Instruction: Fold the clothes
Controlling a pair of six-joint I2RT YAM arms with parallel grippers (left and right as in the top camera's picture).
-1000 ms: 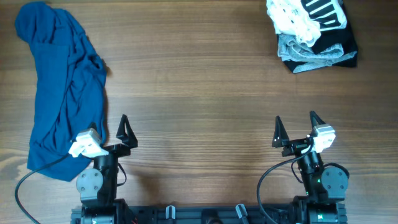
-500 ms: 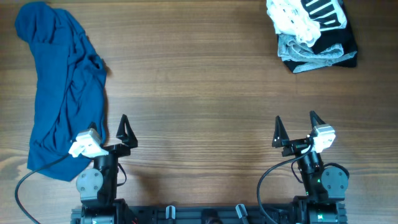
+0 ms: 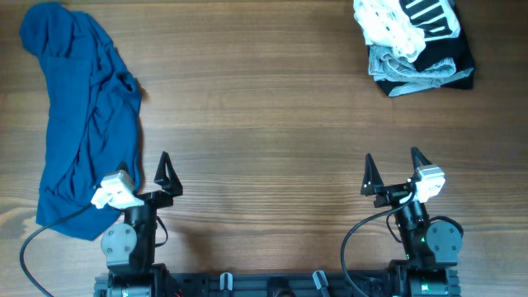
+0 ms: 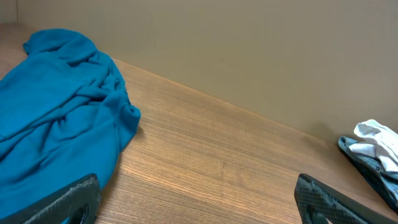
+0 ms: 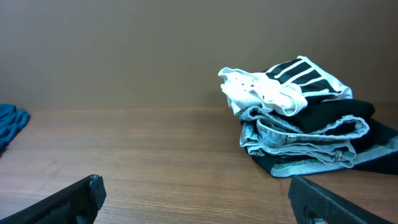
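Observation:
The deep-blue garment [image 3: 82,124] lies crumpled along the left side of the table, from the far left corner down to the front. It also shows in the left wrist view [image 4: 56,118] and as a sliver at the left edge of the right wrist view [image 5: 9,121]. My left gripper [image 3: 148,175] is open and empty at the front left, its left finger over the garment's lower right edge. My right gripper [image 3: 392,169] is open and empty at the front right, far from the blue garment.
A pile of folded garments sits at the far right: a white black-striped one [image 3: 404,21] on top of grey and black ones [image 3: 421,70]. It also shows in the right wrist view [image 5: 298,118]. The table is brown wood [image 3: 264,124].

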